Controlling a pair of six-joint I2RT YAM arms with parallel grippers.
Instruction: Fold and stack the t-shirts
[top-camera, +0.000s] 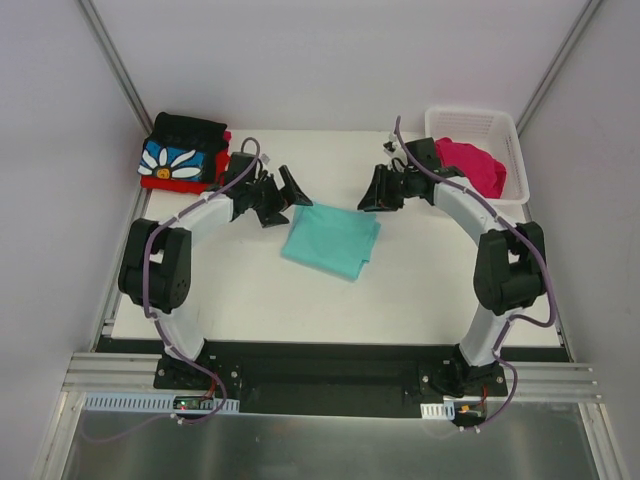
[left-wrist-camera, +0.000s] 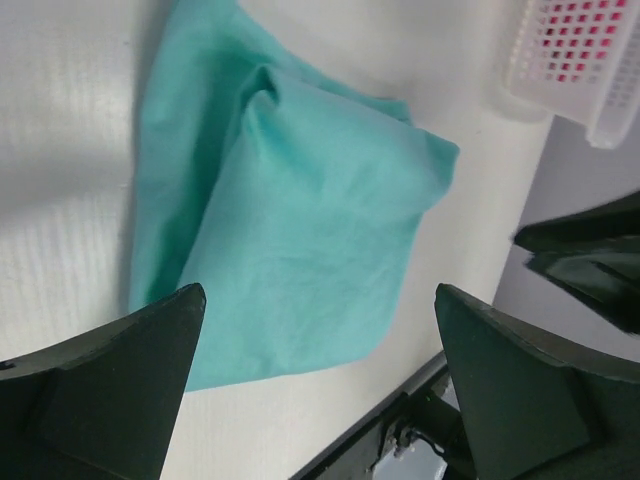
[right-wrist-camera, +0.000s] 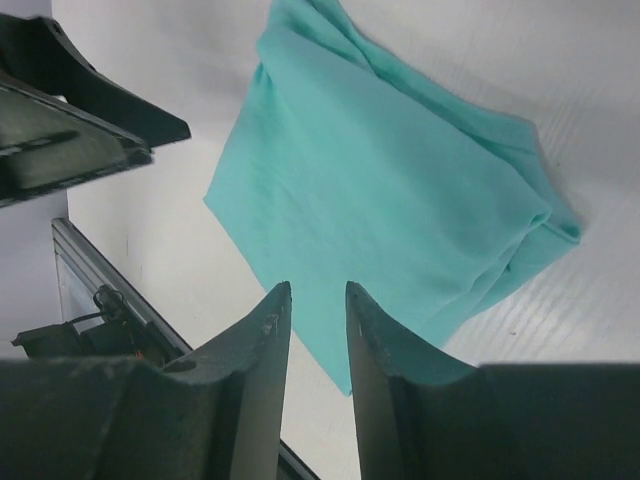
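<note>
A folded mint-teal t-shirt lies flat in the middle of the table. My left gripper hovers over its far left corner, jaws wide open and empty. My right gripper hangs above its far right corner with only a narrow gap between the fingers and no cloth in it. At the back left a black t-shirt with a white daisy rests on a red one. A magenta-pink t-shirt lies in the basket.
The white lattice basket stands at the back right corner. Grey walls close in the table on three sides. A black rail with both arm bases runs along the near edge.
</note>
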